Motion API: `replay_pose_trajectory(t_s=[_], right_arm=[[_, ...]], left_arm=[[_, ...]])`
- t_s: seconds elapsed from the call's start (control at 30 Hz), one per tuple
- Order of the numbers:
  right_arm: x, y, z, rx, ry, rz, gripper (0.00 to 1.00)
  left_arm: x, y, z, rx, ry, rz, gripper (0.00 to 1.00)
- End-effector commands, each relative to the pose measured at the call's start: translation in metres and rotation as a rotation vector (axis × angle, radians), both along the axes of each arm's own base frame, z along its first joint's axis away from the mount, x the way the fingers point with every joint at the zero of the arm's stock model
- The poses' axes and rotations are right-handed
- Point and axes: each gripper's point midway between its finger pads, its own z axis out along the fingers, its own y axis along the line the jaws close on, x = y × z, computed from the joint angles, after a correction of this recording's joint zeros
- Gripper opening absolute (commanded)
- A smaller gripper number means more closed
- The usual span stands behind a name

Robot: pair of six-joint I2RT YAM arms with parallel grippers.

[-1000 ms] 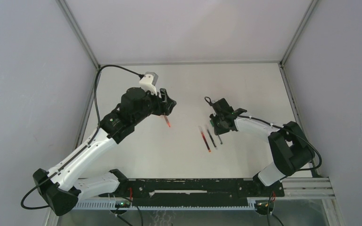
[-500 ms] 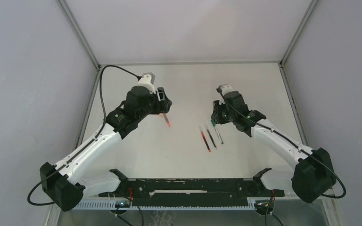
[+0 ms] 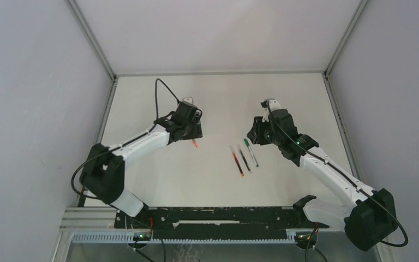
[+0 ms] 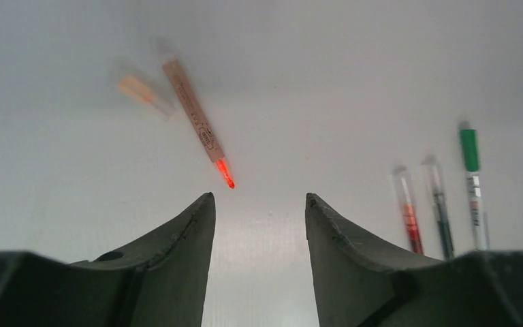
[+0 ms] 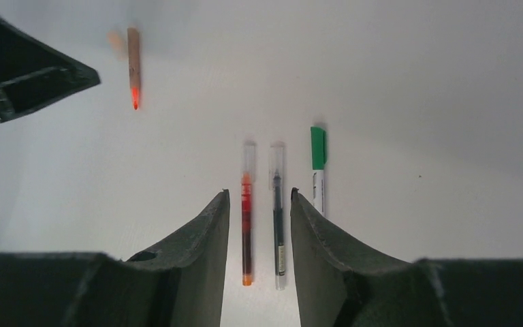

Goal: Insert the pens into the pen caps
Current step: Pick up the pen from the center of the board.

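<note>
Roughly centre of right wrist view: three pens flat on the table [image 3: 283, 98], parallel, close tog. but apart. Red pen [image 5: 246, 225] leftmost, black pen [image 5: 277, 225] in the middle, green pen [image 5: 319, 191] rightmost and set a little higher in frame. Green cap [image 5: 318, 148] seated on upper end of green pen, pale barrel below it. Upper ends of red and black ones clear; can't tell whether capped. Lower ends of those two running down betw. the dark fingers of right gripper [image 5: 259, 196] at bottom centre of that view. Jaws spread, nothing pinched.

Fourth pen, lone red-tipped pen [image 4: 196, 122], well apart from the row: upper left of right wrist view, upper centre-left of left wrist view. Tan barrel, bright red tip pointing down-right in left wrist view. Just left of it, short orange blur [image 4: 143, 94]; too soft to tell cap or not.

Left gripper [image 4: 259, 201] at bottom centre of left wrist view: fingers parted wide, empty, red tip just above the gap in frame. Same three-pen row at right edge of that view.

Top view: left gripper left of centre w/ lone pen just below it in frame; right gripper right of centre, just up-right of the row.
</note>
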Motion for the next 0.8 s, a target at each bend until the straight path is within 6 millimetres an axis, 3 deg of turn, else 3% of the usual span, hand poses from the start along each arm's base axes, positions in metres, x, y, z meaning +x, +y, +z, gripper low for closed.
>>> replay_pose_trajectory(t_s=[0.0, 0.43, 0.77], right_arm=[[-0.007, -0.005, 0.000, 0.018, 0.009, -0.012, 0.44], [-0.018, -0.008, -0.004, 0.025, 0.000, -0.002, 0.43], [-0.019, -0.005, -0.010, 0.028, 0.028, 0.011, 0.43]], left_arm=[[0.019, -0.015, -0.011, -0.040, 0.053, 0.077, 0.55], [0.032, -0.001, -0.056, 0.089, 0.118, 0.196, 0.56], [0.038, 0.007, -0.069, 0.123, 0.131, 0.237, 0.56]])
